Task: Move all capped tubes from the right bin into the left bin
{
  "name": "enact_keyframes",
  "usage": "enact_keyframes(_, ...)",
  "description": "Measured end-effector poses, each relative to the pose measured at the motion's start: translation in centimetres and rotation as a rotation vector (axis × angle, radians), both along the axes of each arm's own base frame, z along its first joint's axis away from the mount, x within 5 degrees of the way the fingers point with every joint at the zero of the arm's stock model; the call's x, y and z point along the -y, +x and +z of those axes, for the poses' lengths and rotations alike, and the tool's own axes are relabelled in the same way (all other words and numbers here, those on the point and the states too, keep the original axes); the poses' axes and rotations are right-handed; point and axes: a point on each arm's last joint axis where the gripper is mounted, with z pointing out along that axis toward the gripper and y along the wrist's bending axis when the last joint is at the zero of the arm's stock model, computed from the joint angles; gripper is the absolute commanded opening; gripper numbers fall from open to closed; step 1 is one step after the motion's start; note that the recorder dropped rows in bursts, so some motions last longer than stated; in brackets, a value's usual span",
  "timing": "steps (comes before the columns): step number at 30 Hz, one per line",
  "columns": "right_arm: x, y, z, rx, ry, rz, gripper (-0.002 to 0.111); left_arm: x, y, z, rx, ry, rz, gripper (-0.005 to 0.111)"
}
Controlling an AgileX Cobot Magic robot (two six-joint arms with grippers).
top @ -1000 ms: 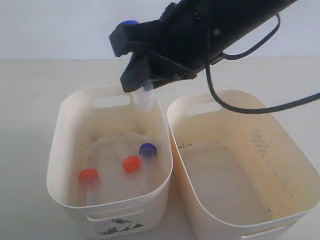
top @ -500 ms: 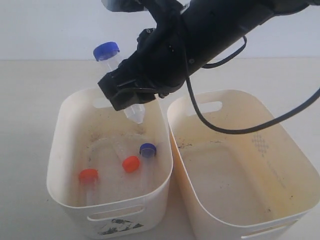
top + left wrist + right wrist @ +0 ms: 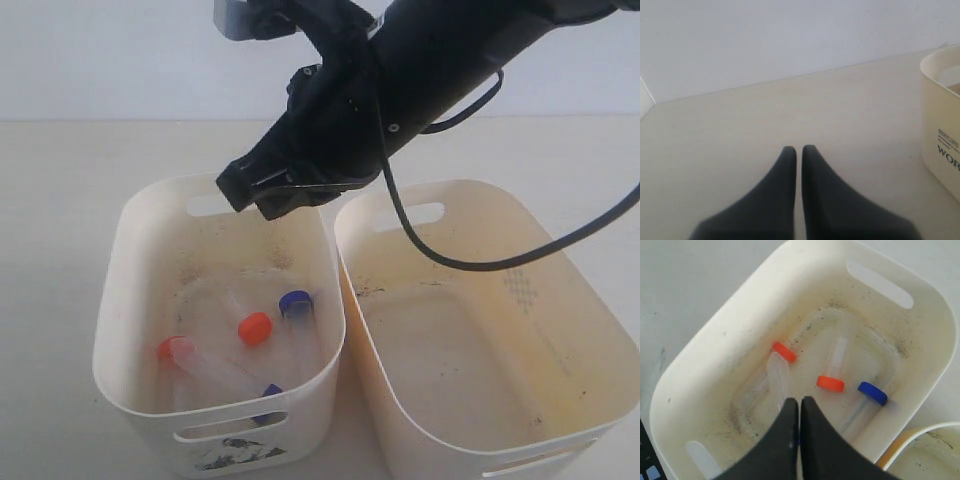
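Dropped from the right pincer [image 3: 250, 195], now closed and empty, the last blue-capped tube [image 3: 270, 391] lies with the others in the left bin [image 3: 108, 330]; withdrawing low could clip its rim.

the capped tubes [image 3: 255, 328] lie in the left bin [image 3: 150, 260], the right bin [image 3: 470, 225] just beside it.

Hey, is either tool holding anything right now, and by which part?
Nothing is held. The right tool is shut and empty above the left bin, where the tubes lie. The left tool is shut on nothing.
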Motion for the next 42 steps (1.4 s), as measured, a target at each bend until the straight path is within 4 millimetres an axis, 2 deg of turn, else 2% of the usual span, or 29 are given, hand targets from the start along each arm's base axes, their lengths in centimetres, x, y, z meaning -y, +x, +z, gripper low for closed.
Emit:
enact_keyframes(10, 0.4, -0.1, 0.3, 0.034, -0.026, 0.007, 0.0, 0.0, 0.0, 0.0, 0.0, 0.0, 0.0, 0.004)
enact_keyframes(17, 2.5, -1.8, 3.3, 0.146, -0.102, 0.022, 0.0, 0.0, 0.0, 0.0, 0.0, 0.0, 0.0, 0.004)
enact_keyframes(22, 4.7, -3.4, 5.7, 0.219, -0.162, -0.036, 0.0, 0.0, 0.0, 0.0, 0.0, 0.0, 0.0, 0.004)
enact_keyframes(27, 6.1, -4.9, 7.2, 0.23, -0.177, -0.07, 0.0, 0.0, 0.0, 0.0, 0.0, 0.0, 0.0, 0.004)
enact_keyframes(31, 6.6, -5.5, 7.8, 0.238, -0.171, -0.074, 0.0, 0.0, 0.0, 0.0, 0.0, 0.0, 0.0, 0.004)
enact_keyframes(42, 6.7, -5.7, 8.0, 0.237, -0.171, -0.076, 0.0, 0.0, 0.0, 0.0, 0.0, 0.0, 0.0, 0.004)
